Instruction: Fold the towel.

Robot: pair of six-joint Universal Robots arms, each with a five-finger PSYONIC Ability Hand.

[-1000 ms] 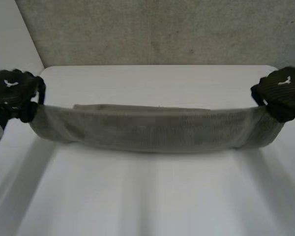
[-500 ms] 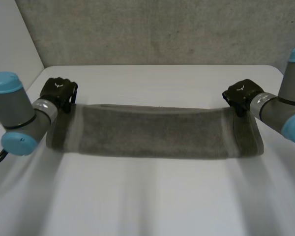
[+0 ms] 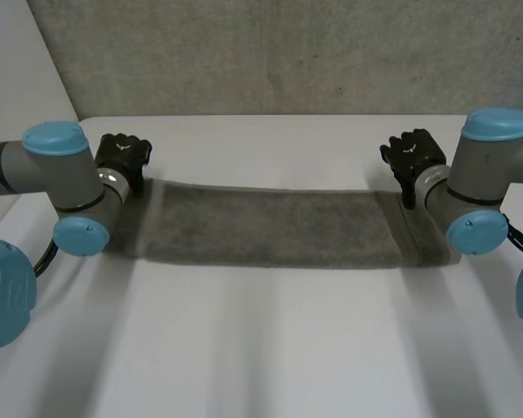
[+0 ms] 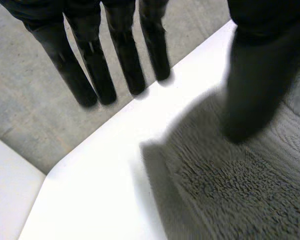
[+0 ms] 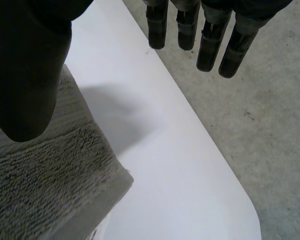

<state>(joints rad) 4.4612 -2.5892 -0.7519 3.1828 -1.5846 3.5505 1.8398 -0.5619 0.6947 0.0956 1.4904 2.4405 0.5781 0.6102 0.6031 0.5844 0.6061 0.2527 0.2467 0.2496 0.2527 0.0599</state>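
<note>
Item under task: one grey-green terry towel [image 3: 279, 228], lying flat on the white desk [image 3: 270, 348] as a long, narrow band. It runs crosswise between the two arms, in the far half of the desk. At its right end the right wrist view shows stacked layers with a thick folded edge at the corner.

Left hand [image 3: 122, 157]: positioned at the towel's far left corner. In the left wrist view the fingers [image 4: 122, 55] are straight and spread apart from the thumb [image 4: 252, 85], reaching past the far edge of the desk. The thumb hangs over the towel's corner; contact with the cloth cannot be confirmed. Nothing is held.

Right hand [image 3: 414, 155]: positioned at the towel's far right corner. In the right wrist view the fingers [image 5: 210, 45] are straight and extend beyond the desk edge, well apart from the thumb [image 5: 25, 75], which hangs above the towel's end. Nothing is held.

Both grey forearms with light-blue caps lie low over the towel's short ends.

Surroundings: a rough grey concrete-like surface [image 3: 288, 52] lies beyond the far edge of the desk.
</note>
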